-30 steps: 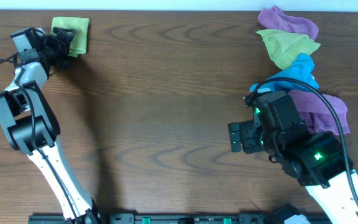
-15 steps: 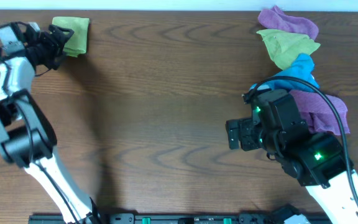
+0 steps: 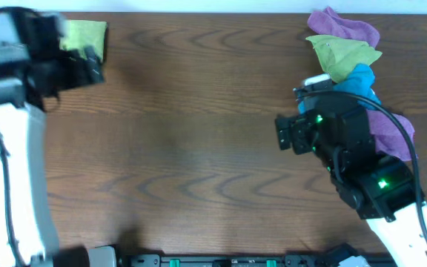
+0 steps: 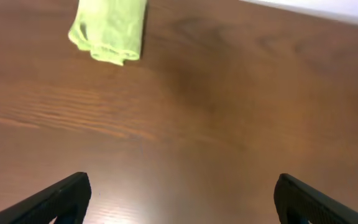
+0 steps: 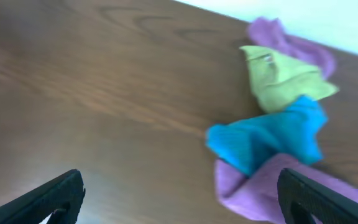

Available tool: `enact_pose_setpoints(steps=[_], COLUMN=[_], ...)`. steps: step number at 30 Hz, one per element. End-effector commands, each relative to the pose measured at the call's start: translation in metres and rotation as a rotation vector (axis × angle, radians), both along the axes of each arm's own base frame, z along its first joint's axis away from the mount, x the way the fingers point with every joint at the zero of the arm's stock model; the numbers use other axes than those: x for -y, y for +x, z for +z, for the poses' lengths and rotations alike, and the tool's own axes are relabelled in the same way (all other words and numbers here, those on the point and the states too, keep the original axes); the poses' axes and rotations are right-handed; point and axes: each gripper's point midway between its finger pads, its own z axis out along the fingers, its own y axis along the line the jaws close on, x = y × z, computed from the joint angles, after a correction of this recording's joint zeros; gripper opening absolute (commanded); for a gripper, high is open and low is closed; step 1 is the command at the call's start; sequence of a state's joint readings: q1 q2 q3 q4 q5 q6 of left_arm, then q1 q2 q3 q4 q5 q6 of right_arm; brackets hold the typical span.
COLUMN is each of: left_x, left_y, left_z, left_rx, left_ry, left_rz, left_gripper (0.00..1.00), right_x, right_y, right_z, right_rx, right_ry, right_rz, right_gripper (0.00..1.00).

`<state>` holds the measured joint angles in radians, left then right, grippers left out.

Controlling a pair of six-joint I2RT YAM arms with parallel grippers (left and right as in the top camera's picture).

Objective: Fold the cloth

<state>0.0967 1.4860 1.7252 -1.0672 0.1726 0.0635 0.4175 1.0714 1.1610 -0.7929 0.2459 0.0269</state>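
The cloth (image 3: 89, 33), bright lime yellow-green, lies folded into a small bundle at the table's far left corner. In the left wrist view the cloth (image 4: 110, 30) is far ahead, at upper left. My left gripper (image 3: 91, 68) is blurred, lifted clear just near of the cloth, partly covering its left edge from above. The left gripper (image 4: 182, 205) is open with bare wood between its fingers (image 4: 67, 199). My right gripper (image 3: 283, 134) stands open over bare table left of a cloth pile. The right gripper (image 5: 182, 199) holds nothing, and its right finger (image 5: 316, 193) hangs above a purple cloth.
At the far right lies a pile of cloths: a purple cloth (image 3: 345, 27), a duller olive-green cloth (image 3: 345, 56), a blue cloth (image 3: 359, 81) and another purple cloth (image 3: 388, 130). The right arm overlaps the pile's near side. A white wall runs along the table's far edge.
My left arm has drawn back and lifted from the folded cloth, which stays in place. My right gripper has moved toward the far side, nearer the pile. Both stay open.
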Motion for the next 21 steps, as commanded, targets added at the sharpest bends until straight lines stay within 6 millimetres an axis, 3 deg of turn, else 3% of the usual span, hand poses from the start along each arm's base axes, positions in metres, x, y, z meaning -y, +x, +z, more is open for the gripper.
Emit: enact_pose_setpoints(steps=[1,5,7,10,21], left_x=[0.008,0.05,0.059,0.058,0.058], left_y=[-0.022,-0.054,-0.064,-0.073,-0.074], left_z=[0.017,0.04,0.051,0.063,0.061], left_rx=[0.013,0.075,0.117,0.159,0.152], left_ry=[0.268,0.315,0.291,0.242,0.242], left_rz=[-0.059,-0.155,-0.156,-0.112,-0.115], left_gripper=[0.95,0.95,0.95,0.95,0.95], right_x=[0.019,0.023,0.023,0.023,0.027], right_y=[0.008,0.007,0.004,0.002,-0.01], right_z=[0.01,0.031,0.036,0.036,0.012], right_rx=[0.053,0.132,0.147,0.148,0.036], right_ry=[-0.08,-0.107,-0.099,-0.091,-0.134], right_rz=[-0.02,0.006,0.009,0.009,0.018], right_gripper=[0.99,0.99,0.99,0.99,0.99])
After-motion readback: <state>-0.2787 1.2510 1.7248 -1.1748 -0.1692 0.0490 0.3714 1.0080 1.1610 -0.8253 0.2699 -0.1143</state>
